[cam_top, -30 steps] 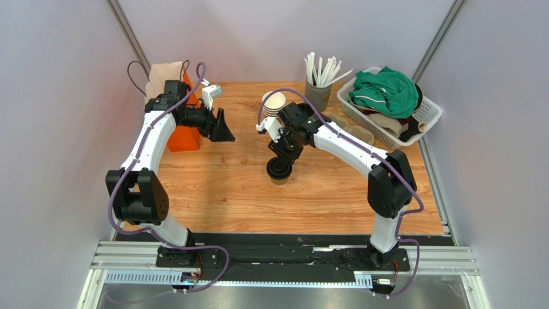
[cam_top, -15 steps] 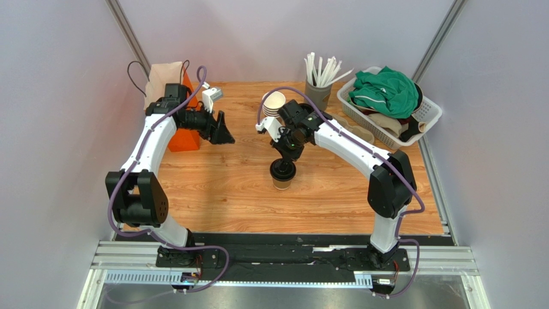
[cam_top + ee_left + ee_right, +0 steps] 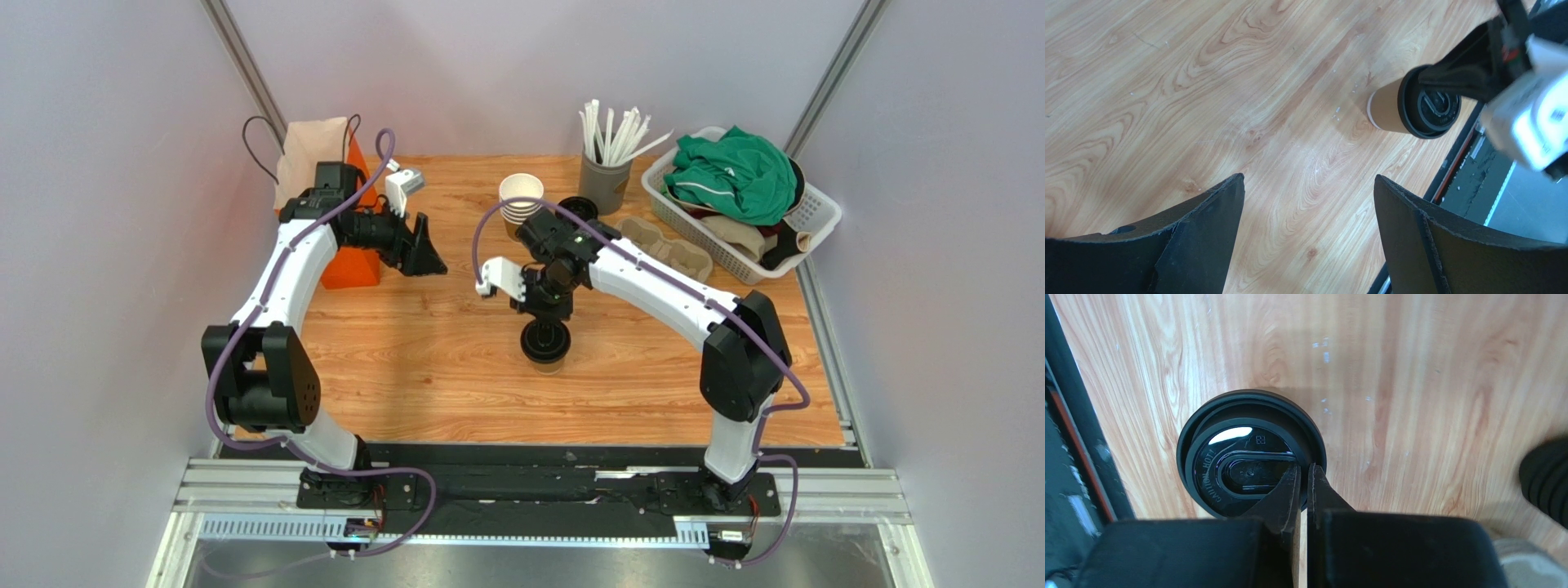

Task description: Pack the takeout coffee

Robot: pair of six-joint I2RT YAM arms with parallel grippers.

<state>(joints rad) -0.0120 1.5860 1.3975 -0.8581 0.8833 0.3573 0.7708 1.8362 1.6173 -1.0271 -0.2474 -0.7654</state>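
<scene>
The takeout coffee (image 3: 545, 346), a tan paper cup (image 3: 1389, 113) with a black lid (image 3: 1229, 459), stands upright on the wooden table near its middle. My right gripper (image 3: 543, 321) comes down on it from above. In the right wrist view this gripper (image 3: 1304, 468) is shut, its tips together over the lid's right rim; I cannot tell whether they pinch the rim or only rest on it. My left gripper (image 3: 427, 251) hovers open beside the orange bag (image 3: 347, 263), well left of the cup. In the left wrist view it (image 3: 1309, 179) has only bare wood between its fingers.
A stack of lidless paper cups (image 3: 520, 194) and a holder of white straws (image 3: 605, 178) stand at the back. Pulp cup carriers (image 3: 669, 245) lie right of them, next to a white basket (image 3: 822, 214) with green cloth. A stack of black lids (image 3: 1545, 478) shows beside the right wrist.
My right gripper has closed and its wrist has turned above the cup, which sits slightly nearer and further right. The left arm has barely moved.
</scene>
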